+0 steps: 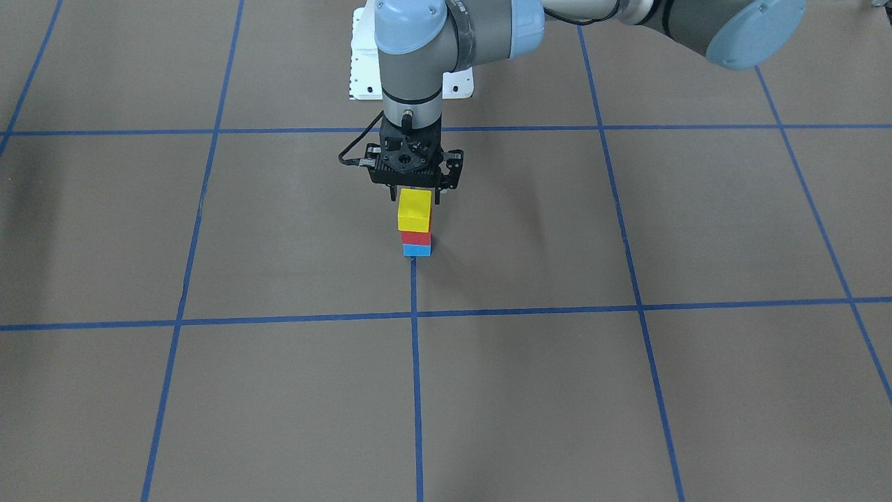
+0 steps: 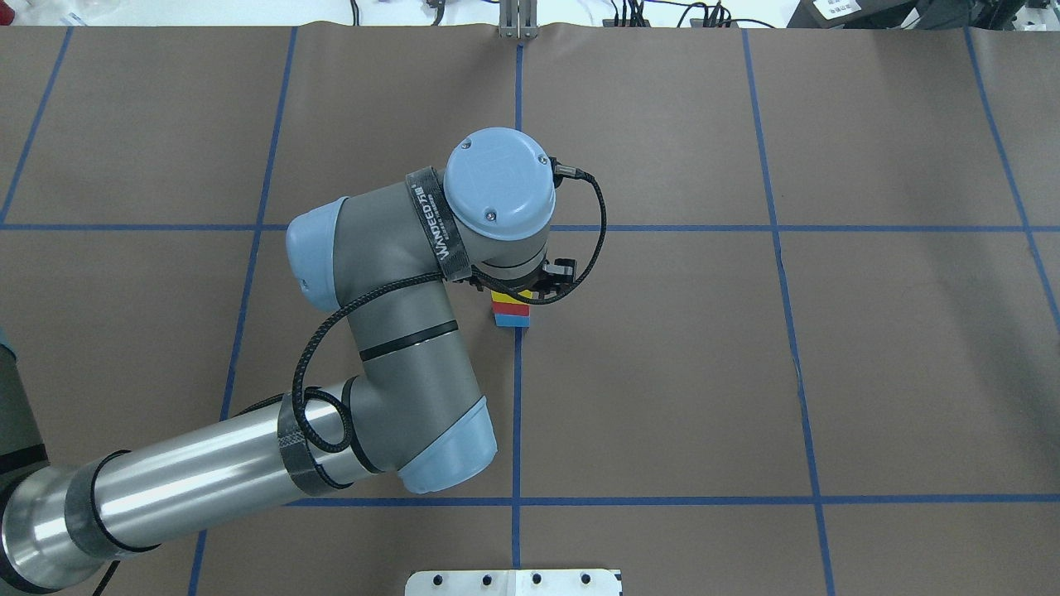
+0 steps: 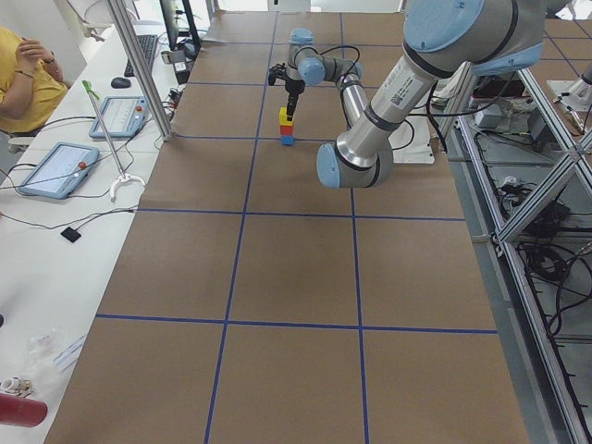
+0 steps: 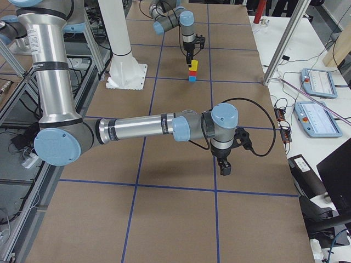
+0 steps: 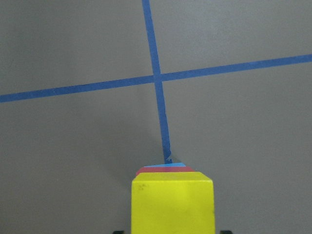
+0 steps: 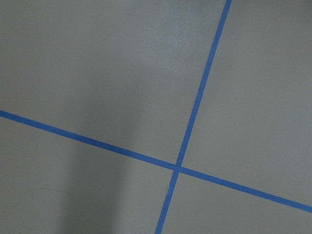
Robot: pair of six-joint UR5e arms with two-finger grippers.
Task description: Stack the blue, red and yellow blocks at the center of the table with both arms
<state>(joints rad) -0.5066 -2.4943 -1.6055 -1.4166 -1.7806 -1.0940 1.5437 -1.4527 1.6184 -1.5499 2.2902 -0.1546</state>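
A yellow block (image 1: 414, 209) sits on a red block (image 1: 416, 238), which sits on a blue block (image 1: 417, 249), on a tape line near the table's centre. The stack also shows in the overhead view (image 2: 512, 310) and the exterior right view (image 4: 193, 72). My left gripper (image 1: 416, 196) hangs straight over the stack, open, its fingers beside the top of the yellow block (image 5: 172, 207) with a small gap each side. My right gripper (image 4: 225, 167) points down at bare table far from the stack. I cannot tell whether it is open or shut.
The white base plate (image 1: 362, 70) lies behind the stack on the robot's side. Blue tape lines (image 2: 517, 414) divide the brown table. Tablets (image 3: 57, 166) and a person (image 3: 23, 79) are at a side bench beyond the table's far edge.
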